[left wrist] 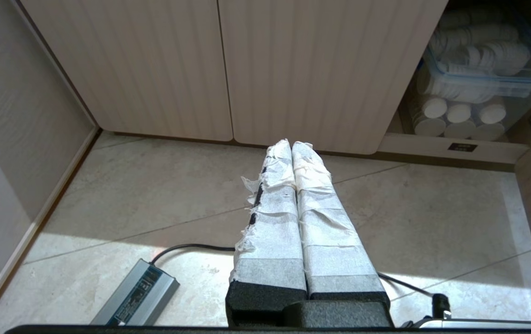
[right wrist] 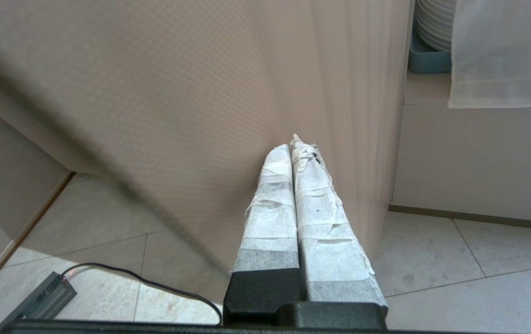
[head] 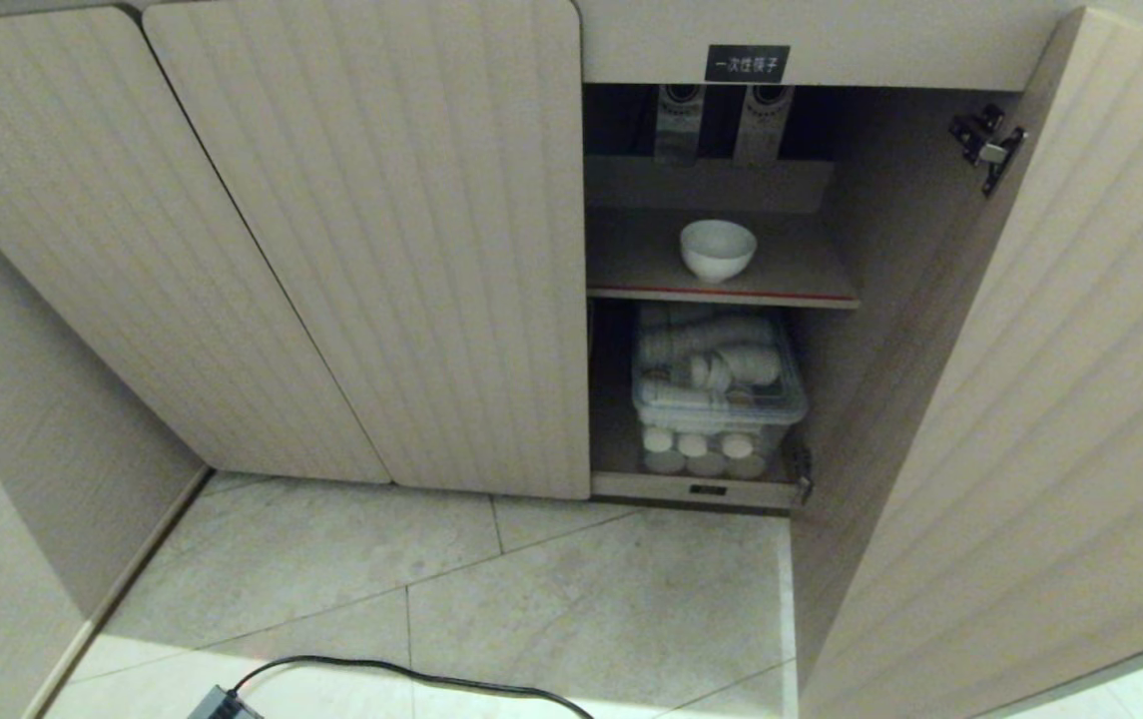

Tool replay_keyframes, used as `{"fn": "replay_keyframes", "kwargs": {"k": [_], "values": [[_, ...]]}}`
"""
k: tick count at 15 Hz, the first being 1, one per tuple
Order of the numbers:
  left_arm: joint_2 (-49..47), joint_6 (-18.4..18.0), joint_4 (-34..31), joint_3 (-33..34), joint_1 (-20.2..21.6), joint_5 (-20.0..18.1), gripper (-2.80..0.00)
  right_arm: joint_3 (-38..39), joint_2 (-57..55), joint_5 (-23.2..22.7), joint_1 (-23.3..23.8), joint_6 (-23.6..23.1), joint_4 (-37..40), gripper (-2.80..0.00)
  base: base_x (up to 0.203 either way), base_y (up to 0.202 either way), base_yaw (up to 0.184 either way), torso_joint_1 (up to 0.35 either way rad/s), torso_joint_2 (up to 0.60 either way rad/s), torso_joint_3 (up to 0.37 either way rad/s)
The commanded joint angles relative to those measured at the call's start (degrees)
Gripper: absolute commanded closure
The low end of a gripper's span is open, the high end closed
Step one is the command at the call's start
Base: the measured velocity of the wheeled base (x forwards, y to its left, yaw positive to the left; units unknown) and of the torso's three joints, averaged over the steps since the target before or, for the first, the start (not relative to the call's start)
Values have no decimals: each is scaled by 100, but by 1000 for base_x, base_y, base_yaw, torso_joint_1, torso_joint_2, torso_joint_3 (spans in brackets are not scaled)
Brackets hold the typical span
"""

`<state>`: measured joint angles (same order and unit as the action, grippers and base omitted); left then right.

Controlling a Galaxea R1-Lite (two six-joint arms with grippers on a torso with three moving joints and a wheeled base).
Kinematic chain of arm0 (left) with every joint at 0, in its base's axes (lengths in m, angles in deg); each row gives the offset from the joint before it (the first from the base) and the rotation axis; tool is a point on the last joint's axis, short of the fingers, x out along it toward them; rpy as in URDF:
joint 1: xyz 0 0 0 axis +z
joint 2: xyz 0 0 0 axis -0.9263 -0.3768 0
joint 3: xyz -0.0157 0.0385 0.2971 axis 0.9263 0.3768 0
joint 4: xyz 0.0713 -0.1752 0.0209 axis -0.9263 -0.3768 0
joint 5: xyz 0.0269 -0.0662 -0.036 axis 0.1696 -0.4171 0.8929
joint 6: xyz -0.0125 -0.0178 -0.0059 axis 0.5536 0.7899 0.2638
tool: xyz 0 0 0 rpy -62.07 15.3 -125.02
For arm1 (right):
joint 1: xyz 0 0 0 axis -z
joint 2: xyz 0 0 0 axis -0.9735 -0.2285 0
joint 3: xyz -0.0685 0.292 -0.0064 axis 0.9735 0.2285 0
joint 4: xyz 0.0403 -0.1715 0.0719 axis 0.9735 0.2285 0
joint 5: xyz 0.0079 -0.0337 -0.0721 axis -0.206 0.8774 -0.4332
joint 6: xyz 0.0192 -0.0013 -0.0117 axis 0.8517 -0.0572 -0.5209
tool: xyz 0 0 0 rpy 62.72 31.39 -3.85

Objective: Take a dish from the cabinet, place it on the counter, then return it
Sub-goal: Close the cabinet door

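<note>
The floor (head: pixel 551 589) is laid with large pale marbled tiles with thin grout lines running diagonally in the head view. A beige wall panel (head: pixel 22 479) with a fine woven-looking texture stands on the left, meeting the tiles at a narrow skirting strip. Bright light falls in a band across the near tiles, while those farther in lie in shade. A black cable (head: pixel 411 674) curves over the tiles to a grey metal power brick (left wrist: pixel 137 293). A sheer white curtain (right wrist: pixel 506 51) hangs in the right wrist view.

Dish (head: pixel 718 249) on cabinet (head: pixel 381 250) shelf (head: pixel 721 295).
</note>
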<state>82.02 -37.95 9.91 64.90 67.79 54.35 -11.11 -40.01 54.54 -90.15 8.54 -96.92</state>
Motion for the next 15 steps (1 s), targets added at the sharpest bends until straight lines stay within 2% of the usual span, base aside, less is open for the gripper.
{"fn": "replay_keyframes", "kwargs": {"k": [1,9,15], "values": [[2,0,4,-1,-1,4,0,-124,-417,-2,-2,3,-49,0,0,0,0,0,0,0],[2,3,4,7,-1,4,0,-835,-1254,-33,-12,11,-47,0,0,0,0,0,0,0],[2,3,4,-1,-1,4,0,-1185,-1490,-125,-203,11,-60,0,0,0,0,0,0,0]]}}
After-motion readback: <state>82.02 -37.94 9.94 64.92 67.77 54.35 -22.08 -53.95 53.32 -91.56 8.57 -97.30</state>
